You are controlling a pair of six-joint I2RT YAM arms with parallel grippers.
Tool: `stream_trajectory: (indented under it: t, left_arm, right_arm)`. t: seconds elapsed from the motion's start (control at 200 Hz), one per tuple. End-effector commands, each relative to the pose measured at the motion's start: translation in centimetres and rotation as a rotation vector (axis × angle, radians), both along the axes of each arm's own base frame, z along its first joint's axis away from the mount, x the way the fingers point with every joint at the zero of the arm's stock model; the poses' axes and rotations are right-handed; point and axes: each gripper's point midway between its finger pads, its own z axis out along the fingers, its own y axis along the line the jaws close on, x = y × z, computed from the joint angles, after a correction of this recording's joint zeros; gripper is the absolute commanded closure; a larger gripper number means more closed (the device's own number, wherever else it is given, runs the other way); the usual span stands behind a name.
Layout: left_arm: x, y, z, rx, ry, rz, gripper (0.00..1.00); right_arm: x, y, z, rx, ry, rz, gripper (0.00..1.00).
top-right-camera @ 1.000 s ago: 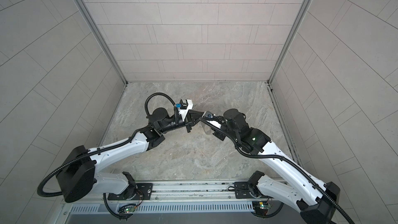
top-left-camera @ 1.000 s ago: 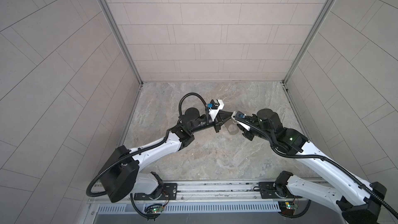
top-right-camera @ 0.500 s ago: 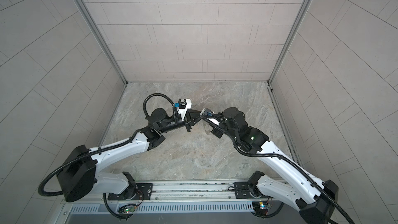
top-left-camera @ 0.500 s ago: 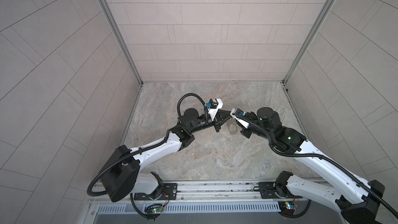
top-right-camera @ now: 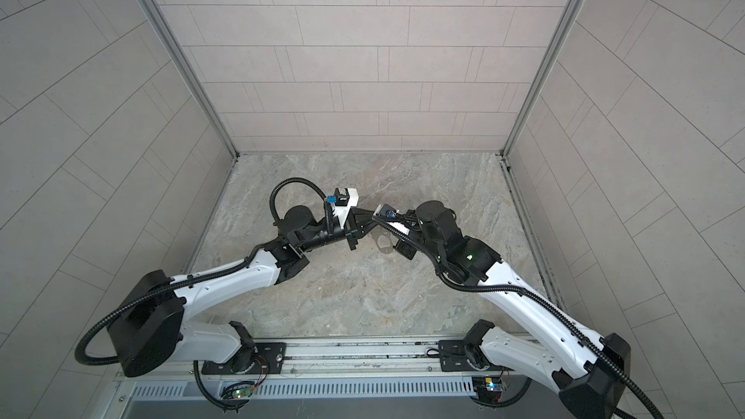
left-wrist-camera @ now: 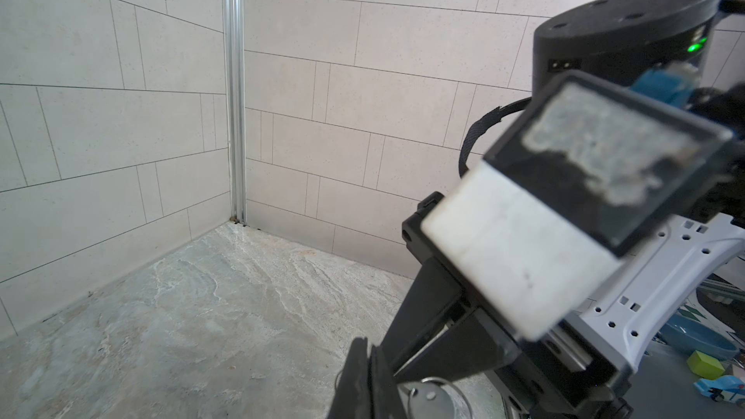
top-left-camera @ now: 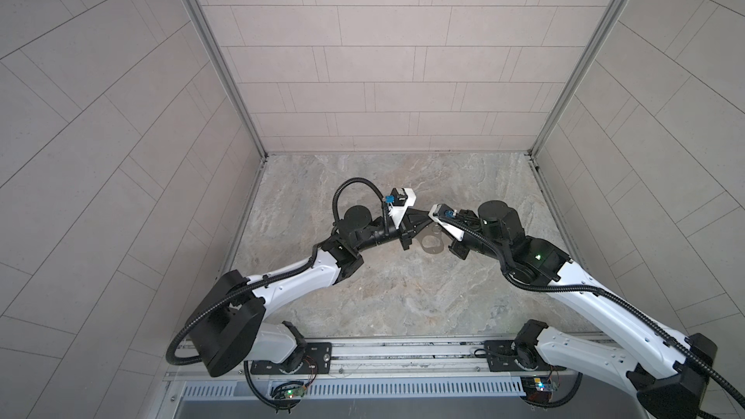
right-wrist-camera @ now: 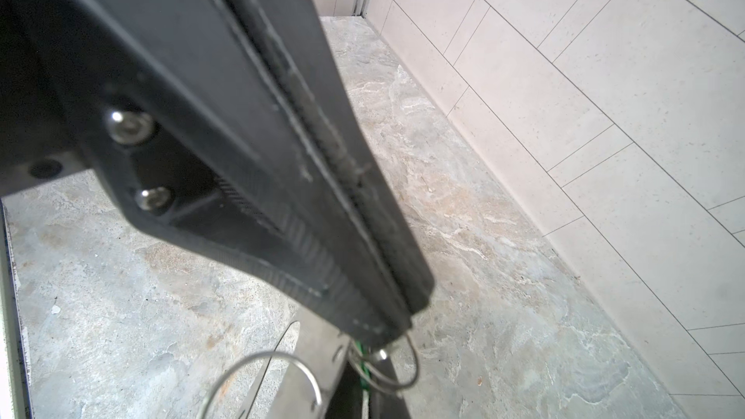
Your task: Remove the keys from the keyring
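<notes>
Keyring pinched in left tool; right tool closed at wire loop.

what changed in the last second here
The right gripper edged slightly toward the left gripper and closed its jaws on a wire loop of the keyring. Unchanged: the left gripper stays shut on the keyring in the same spot, both arms keep their poses, and the green key is not yet off.

keyring dull grey metal; wire loops shiny silver metal; tabletop matt veined stone look
</notes>
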Motion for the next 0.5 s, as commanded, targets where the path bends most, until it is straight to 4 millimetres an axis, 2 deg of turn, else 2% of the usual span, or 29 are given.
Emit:
stream_trajectory:
  t: [0.0, 0.04, 0.155, 0.495]
  left_arm:
    - [0.0, 0.8, 0.3, -0.015, 0.002, 0.016, 1.0]
    - [0.1, 0.8, 0.2, -0.017, 0.003, 0.016, 1.0]
    - [0.3, 0.7, 0.2, -0.028, 0.008, 0.01, 1.0]
    - [-0.5, 0.6, -0.9, -0.032, 0.041, -0.067, 1.0]
  right_arm:
    - [0.1, 0.6, 1.4, 0.058, -0.035, 0.015, 0.98]
    - [0.1, 0.7, 1.4, 0.06, -0.031, 0.017, 0.95]
    - [-0.2, 0.8, 0.5, 0.039, 0.004, 0.029, 0.72]
    - [-0.3, -0.2, -1.5, -0.016, 0.044, -0.006, 0.69]
